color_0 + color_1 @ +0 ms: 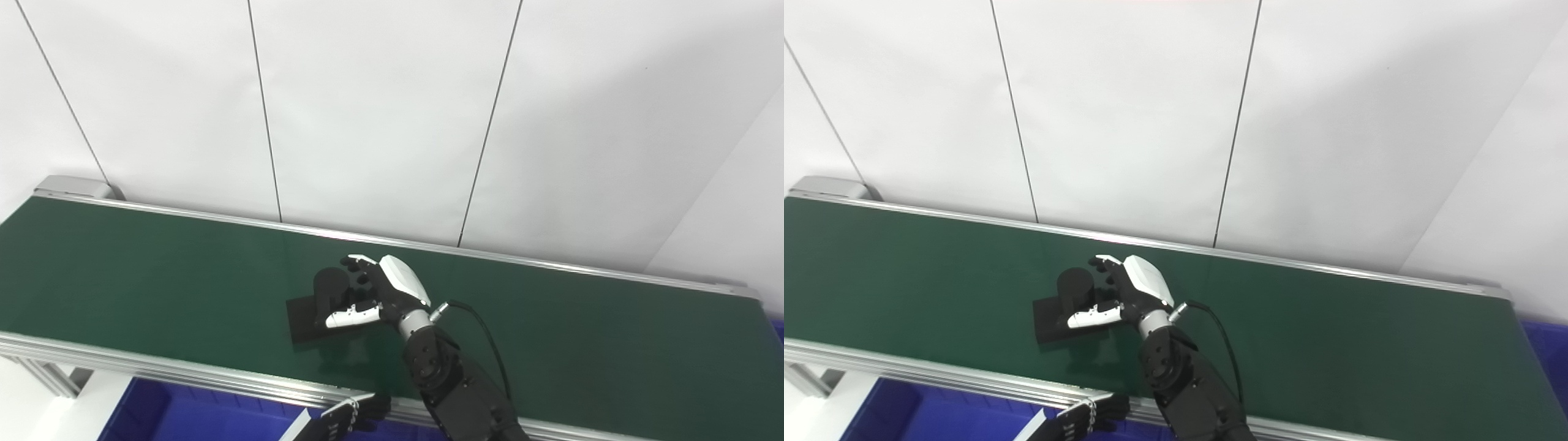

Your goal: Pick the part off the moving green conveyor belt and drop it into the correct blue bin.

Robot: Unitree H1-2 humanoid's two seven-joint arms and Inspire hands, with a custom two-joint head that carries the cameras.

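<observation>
The part (309, 315) is black, a flat square base with an upright cylinder (329, 285) on it. It rests on the green conveyor belt (153, 275) near the middle. My right hand (376, 291) is at the part's right side. Its fingers (358, 269) sit against the cylinder's right and far side, and its thumb (352, 316) lies over the base in front of the cylinder. The fingers are apart and not closed around the cylinder. My left hand (349, 418) is low at the bottom edge, below the belt's near rail, mostly out of view.
A blue bin (184, 416) lies below the belt's near rail at the bottom left. Another blue bin (1546, 343) shows at the belt's right end. Aluminium rails (184, 373) edge the belt. A white panelled wall stands behind it.
</observation>
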